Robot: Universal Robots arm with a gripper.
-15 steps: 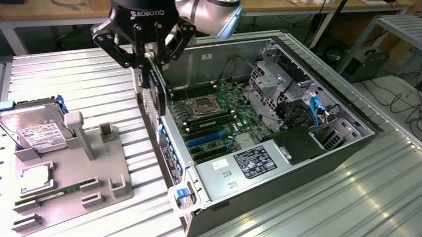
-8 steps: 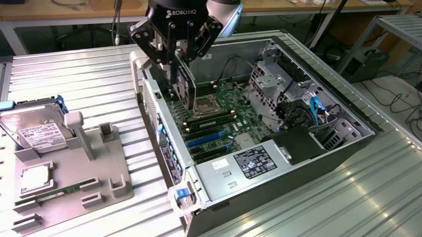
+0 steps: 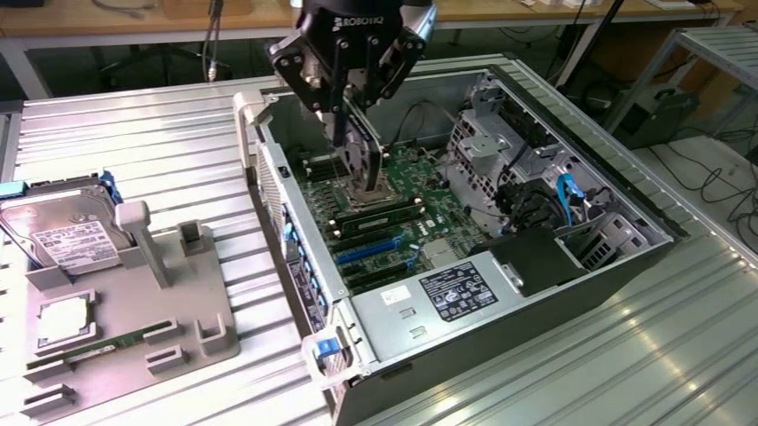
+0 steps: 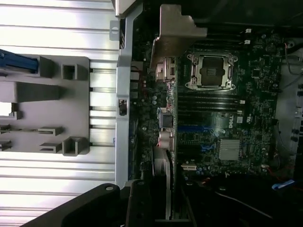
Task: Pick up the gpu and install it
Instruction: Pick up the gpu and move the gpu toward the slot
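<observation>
The arm reaches straight down into the open case (image 3: pixel 270 177), its gripper (image 3: pixel 351 126) vertical. Its jaws are partly closed, clamping the gpu (image 3: pixel 365 164) on edge. The card hangs inside the case, just above the motherboard (image 3: pixel 417 182).

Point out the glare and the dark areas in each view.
Exterior view: bright glare streaks on the ribbed metal table; the computer case interior is evenly lit, the gpu dark in the gripper. Wrist view: the table slats wash out white, the motherboard sits dim, the gpu's silver bracket catches light.
</observation>
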